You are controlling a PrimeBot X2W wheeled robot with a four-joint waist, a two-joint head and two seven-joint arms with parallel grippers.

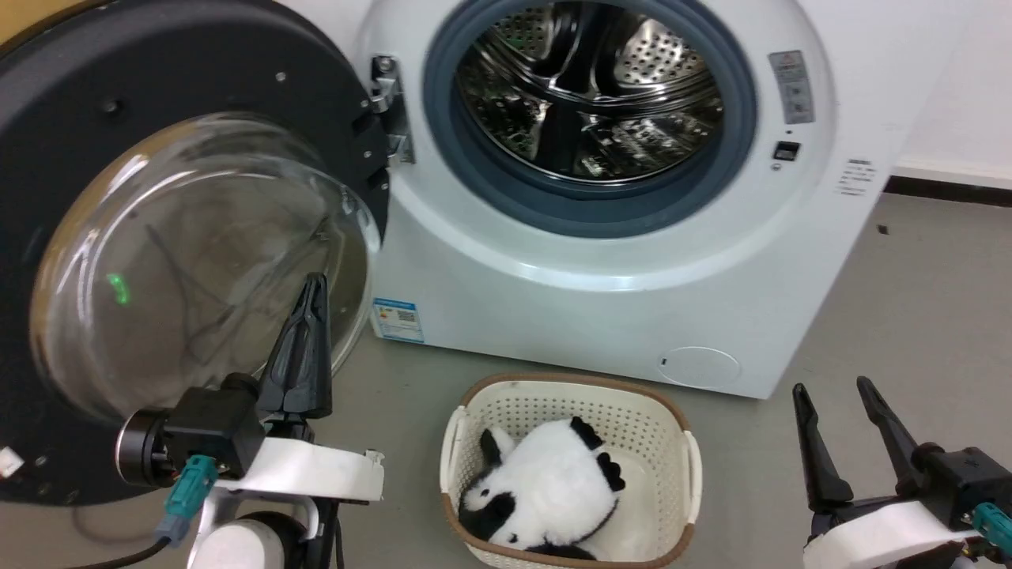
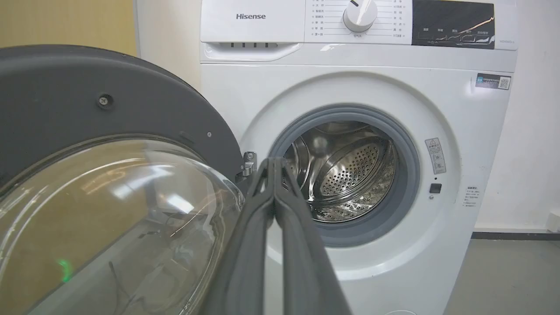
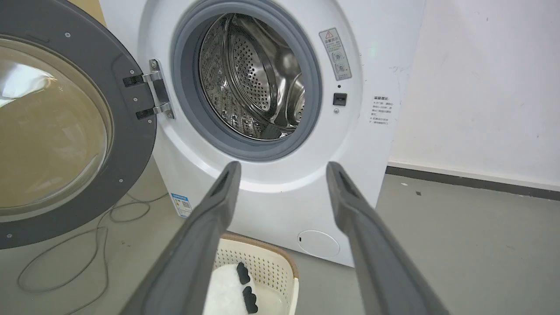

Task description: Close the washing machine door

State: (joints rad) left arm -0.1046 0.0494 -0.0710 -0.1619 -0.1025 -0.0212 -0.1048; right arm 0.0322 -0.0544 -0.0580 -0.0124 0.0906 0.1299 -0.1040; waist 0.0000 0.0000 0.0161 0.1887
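**Left fingers (image 1: pixel 308 340) shut by the open washing machine door (image 1: pixel 182 237); right fingers (image 1: pixel 814 454) spread, empty**

Head view: left fingers at 8 o'clock, pressed tight together, gripping nothing, tips pointing to 12. The tips overlap the 4 o'clock edge of the door's glass bowl. I can't tell whether they touch it. Right fingers at 4 o'clock, spread wide with nothing between them, well apart from the machine.

Door is swung wide open and takes up 9 to 11 o'clock, inner face and bulging bowl toward me. It hangs on the metal hinge (image 1: pixel 387 111) at 9 o'clock of the opening.

Washing machine (image 1: pixel 601 300) sits at 12 to 1 o'clock. Grey gasket (image 1: pixel 585 209) rings the steel drum (image 1: pixel 589 87). Blue label (image 1: pixel 395 318) is at 7 o'clock on the front, round cap (image 1: pixel 700 367) at 5 o'clock.

Cream basket (image 1: pixel 538 411) stands on the floor (image 1: pixel 870 316) at 6 o'clock, just in front of the machine. A black-and-white plush toy (image 1: pixel 545 482) lies in it.

Left wrist view: left fingers (image 2: pixel 256 236) closed into one line, door (image 2: pixel 109 210) at 8 o'clock of them, machine (image 2: pixel 437 109) behind, drum at 1 o'clock past the tips.

Right wrist view: right fingers (image 3: pixel 210 218) apart, machine front (image 3: pixel 280 192) between them, door (image 3: pixel 52 131) at 9 o'clock. A loose cable (image 3: pixel 103 249) lies on the floor below the door.
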